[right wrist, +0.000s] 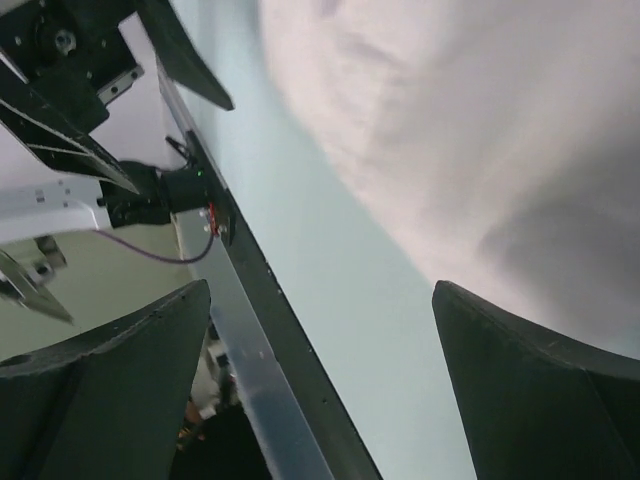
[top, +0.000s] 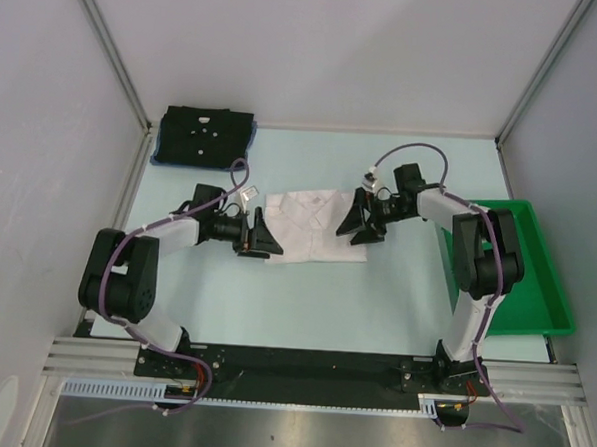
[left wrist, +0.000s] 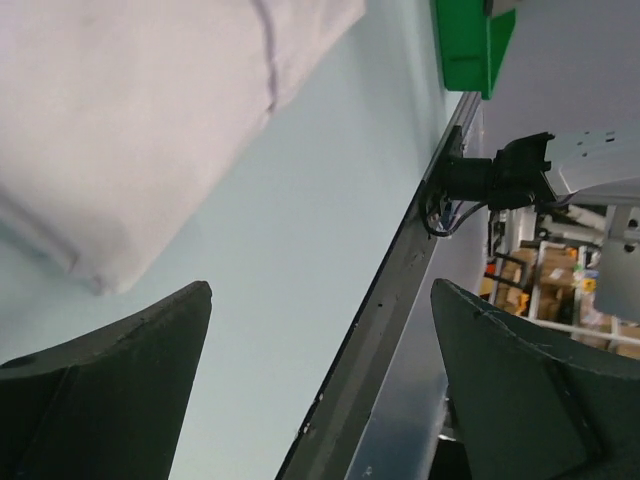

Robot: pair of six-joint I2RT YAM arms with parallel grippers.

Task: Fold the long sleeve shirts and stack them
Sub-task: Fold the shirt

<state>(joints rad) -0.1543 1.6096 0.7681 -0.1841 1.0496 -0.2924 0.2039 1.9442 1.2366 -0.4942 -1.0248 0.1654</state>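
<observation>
Top external view: the white shirt lies folded near the middle of the tabletop, creased, its long side running left to right. The left fingers sit at the shirt's left edge, low over the tabletop; the right fingers sit at its right edge. From here I cannot tell whether either pair touches the cloth.

The black shirt lies folded at the far left corner, with small white marks on top. It rests on the blue shirt, of which only a thin strip shows along the left and near sides. A green tray sits along the right edge.

In the left wrist view, the left fingers are spread wide with only bare tabletop between them. The white shirt has a corner just beyond the tips, apart from them.

In the right wrist view, the right fingers are also spread wide and grip nothing. The white shirt fills the upper right, its edge reaching close to one finger.
</observation>
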